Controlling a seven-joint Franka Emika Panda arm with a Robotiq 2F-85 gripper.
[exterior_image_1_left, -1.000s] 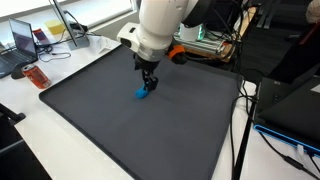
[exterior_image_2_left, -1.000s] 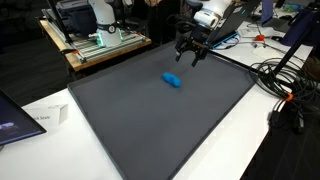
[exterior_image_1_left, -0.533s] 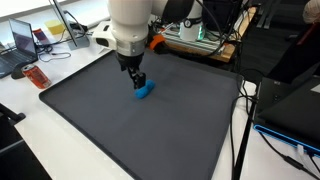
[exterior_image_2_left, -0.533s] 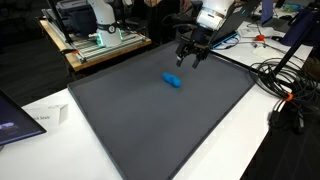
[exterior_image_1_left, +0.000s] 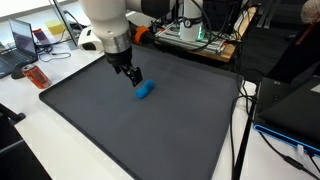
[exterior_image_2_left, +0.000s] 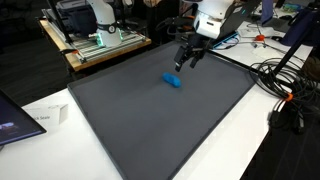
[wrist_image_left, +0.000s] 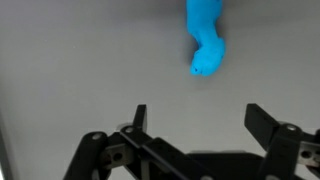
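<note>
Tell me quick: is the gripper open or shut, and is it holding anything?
Gripper: open, holding nothing; the blue object lies clear of its fingers.

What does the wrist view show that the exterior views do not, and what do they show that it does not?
Only the wrist view: the blue object close up, with its bent, knobby outline, and the two fingertips of the pincer spread wide below it.
Only the exterior views: the white arm, the full edges of the dark mat, a laptop and cables around the mat.
Both: the blue object lies on the dark mat, and the open pincer is apart from it, holding nothing.
</note>
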